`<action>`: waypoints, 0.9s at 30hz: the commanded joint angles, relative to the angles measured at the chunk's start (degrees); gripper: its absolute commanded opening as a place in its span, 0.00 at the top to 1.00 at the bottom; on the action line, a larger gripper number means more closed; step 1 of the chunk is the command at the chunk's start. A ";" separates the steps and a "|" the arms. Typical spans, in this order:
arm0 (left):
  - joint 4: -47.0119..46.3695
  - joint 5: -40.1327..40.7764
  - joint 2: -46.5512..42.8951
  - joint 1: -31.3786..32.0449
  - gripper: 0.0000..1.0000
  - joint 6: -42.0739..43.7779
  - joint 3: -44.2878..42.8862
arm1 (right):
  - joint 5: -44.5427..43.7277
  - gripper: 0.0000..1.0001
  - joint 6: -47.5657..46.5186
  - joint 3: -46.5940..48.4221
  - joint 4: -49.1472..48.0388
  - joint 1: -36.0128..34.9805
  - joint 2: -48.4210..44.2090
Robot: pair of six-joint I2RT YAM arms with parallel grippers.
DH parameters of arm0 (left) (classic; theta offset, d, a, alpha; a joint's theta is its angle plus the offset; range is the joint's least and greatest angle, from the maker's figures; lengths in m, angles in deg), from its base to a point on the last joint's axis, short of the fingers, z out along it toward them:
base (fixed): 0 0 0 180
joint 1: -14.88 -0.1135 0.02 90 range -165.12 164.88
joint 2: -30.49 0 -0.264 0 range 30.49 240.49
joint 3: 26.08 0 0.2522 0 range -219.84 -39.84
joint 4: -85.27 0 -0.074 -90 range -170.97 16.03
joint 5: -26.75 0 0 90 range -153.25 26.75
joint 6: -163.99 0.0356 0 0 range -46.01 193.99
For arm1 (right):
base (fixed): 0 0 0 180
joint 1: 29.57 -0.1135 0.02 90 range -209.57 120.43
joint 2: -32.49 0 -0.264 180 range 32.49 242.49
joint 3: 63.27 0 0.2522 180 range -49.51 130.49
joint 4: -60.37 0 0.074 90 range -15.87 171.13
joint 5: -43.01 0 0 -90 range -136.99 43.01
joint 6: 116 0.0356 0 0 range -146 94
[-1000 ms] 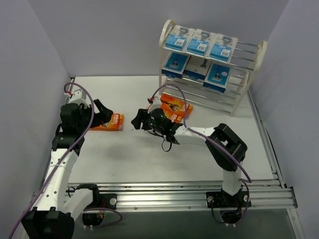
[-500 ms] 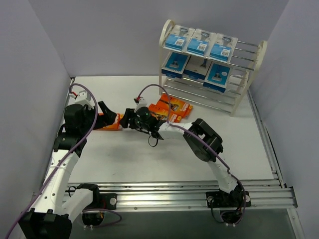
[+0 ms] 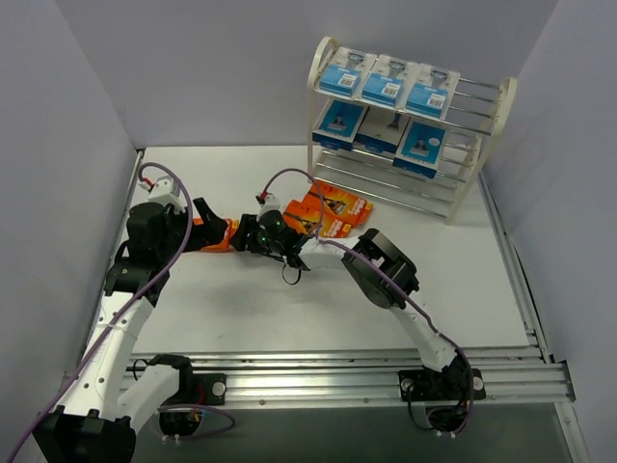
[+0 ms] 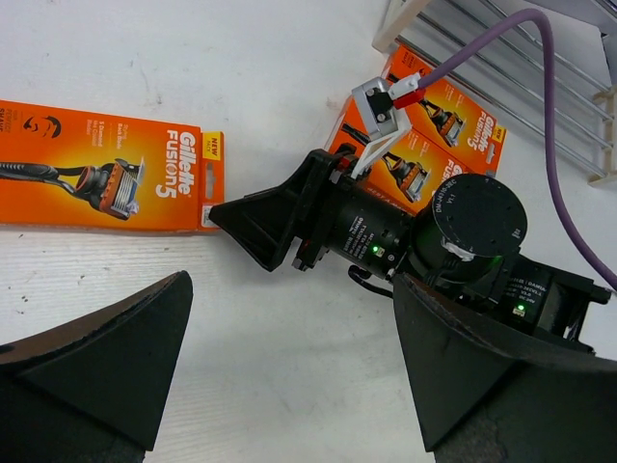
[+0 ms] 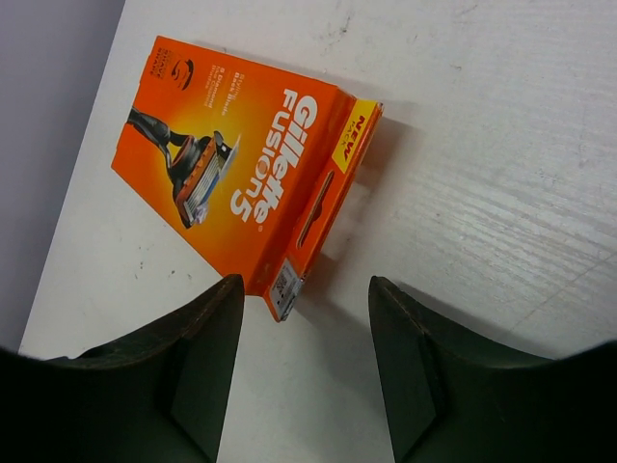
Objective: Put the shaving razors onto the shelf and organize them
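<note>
Obs, single moment: the shelf (image 3: 505, 104) stands upright at the far right of the worktop (image 3: 289, 309). Its top tier carries three blue packs (image 3: 386, 87) side by side, and the tier below carries three middle-tier packs (image 3: 421, 145), also in a row. A pair of orange boxes (image 3: 335, 210) lies flat on the worktop just in front of the shelf's left end; whether the two overlap or only touch, cannot tell. The third orange box (image 5: 241, 164) lies flat toward the left of the worktop, well apart from the shelf, printed face up and reading Gillette Fusion5, with a yellow NEW tab at the short end that faces the right arm. The right hand (image 5: 306, 282) reaches across to that box, low over the worktop; its fingers are parted, released, with nothing clamped. In the right wrist view the box's near corner sits in the gap between the fingers, and neither finger visibly presses on it. In the left wrist view one right fingertip lies just beside the NEW end of the box; contact cannot be confirmed. The left hand (image 4: 291, 282) is spread wide, released, grasping nothing; it hovers above bare worktop just beside the long edge of the same box, with the body of the right hand crossing its view. In the top view the two hands sit close together at the third orange box. A purple cable (image 4: 549, 116) arcs from the right wrist
</note>
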State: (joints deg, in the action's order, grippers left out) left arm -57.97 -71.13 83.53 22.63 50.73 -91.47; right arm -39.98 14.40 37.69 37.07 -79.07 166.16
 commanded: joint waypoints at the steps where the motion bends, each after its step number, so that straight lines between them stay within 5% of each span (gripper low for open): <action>1: 0.20 0.76 -1.09 0.51 0.06 0.94 -2.50 | 0.82 0.50 0.55 2.89 -1.70 0.10 0.80; 27: -0.15 -0.73 -0.83 0.69 0.06 1.12 -2.50 | 2.93 0.73 1.34 6.67 -3.63 0.89 5.99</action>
State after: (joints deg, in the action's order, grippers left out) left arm -57.75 -71.04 83.38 23.07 50.92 -91.50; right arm -37.23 15.60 42.76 34.45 -78.63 171.90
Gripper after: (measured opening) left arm 0.940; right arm 0.279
